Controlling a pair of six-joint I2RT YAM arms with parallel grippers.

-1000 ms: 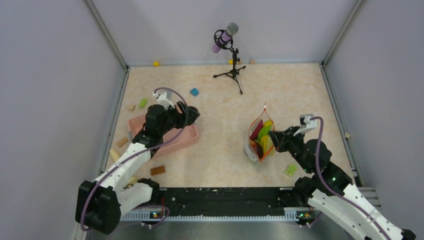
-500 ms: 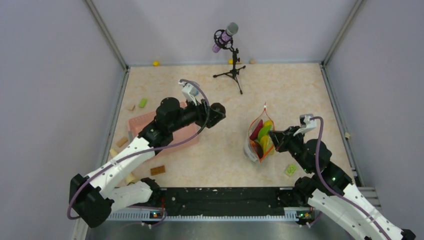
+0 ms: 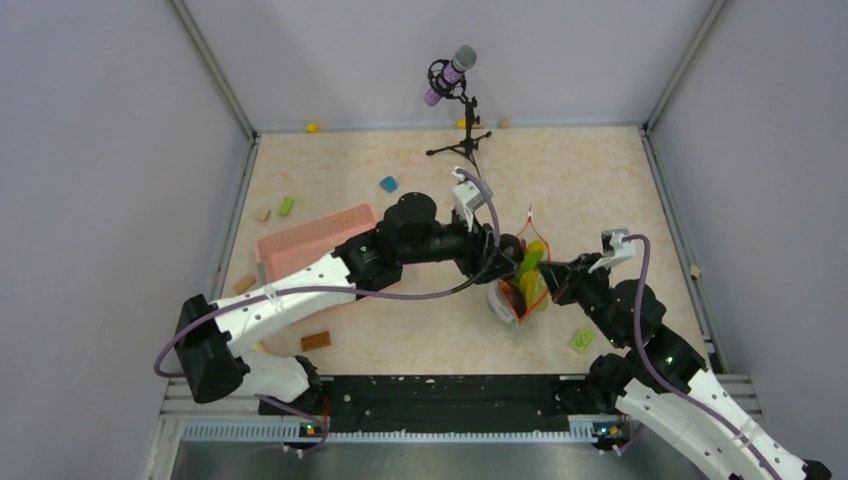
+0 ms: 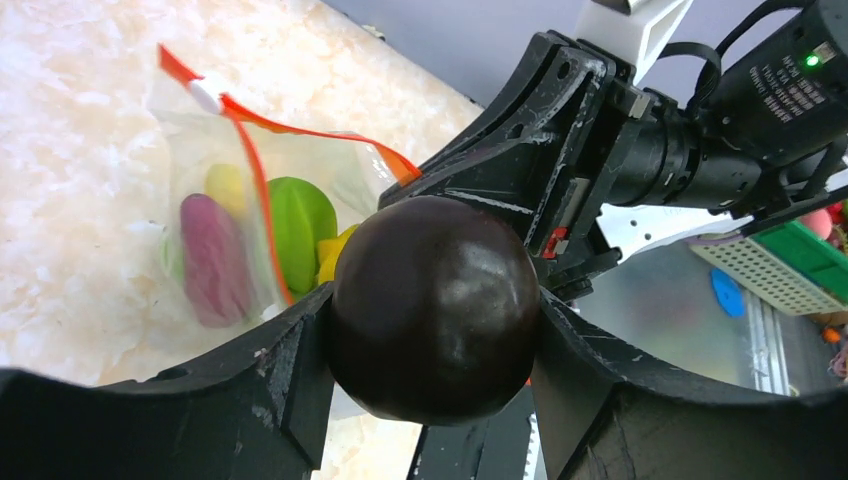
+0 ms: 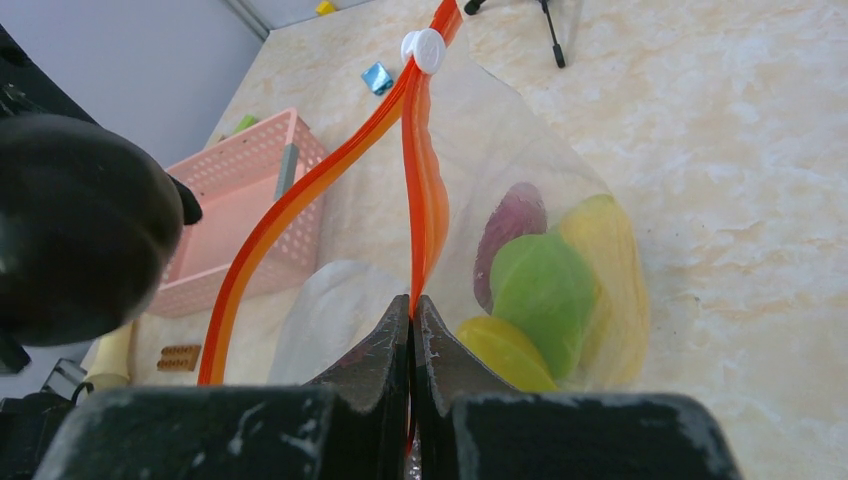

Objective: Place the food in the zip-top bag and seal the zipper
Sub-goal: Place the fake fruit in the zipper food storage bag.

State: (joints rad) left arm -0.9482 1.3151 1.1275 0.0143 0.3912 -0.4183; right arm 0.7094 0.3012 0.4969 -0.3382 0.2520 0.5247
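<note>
Step in hand, as judged: loading food. The right gripper (image 5: pixel 412 335) is clenched on the zipper strip (image 5: pixel 425 200) of the bag (image 5: pixel 560 150), which stands toward the right edge of the table (image 3: pixel 600 180). The left gripper (image 3: pixel 507 250) grasps a brown ball (image 4: pixel 432 308) at the open mouth. Next: lower and release inside. The bag is clear and crinkled, holding maroon, green and yellow pieces (image 5: pixel 540 285).

The left gripper (image 3: pixel 508 252) holds a dark brown piece (image 3: pixel 511 245) above the zip-top bag (image 3: pixel 502 300), right of the tabletop's middle; the right gripper (image 3: pixel 547 276) pinches the bag's rim.
</note>
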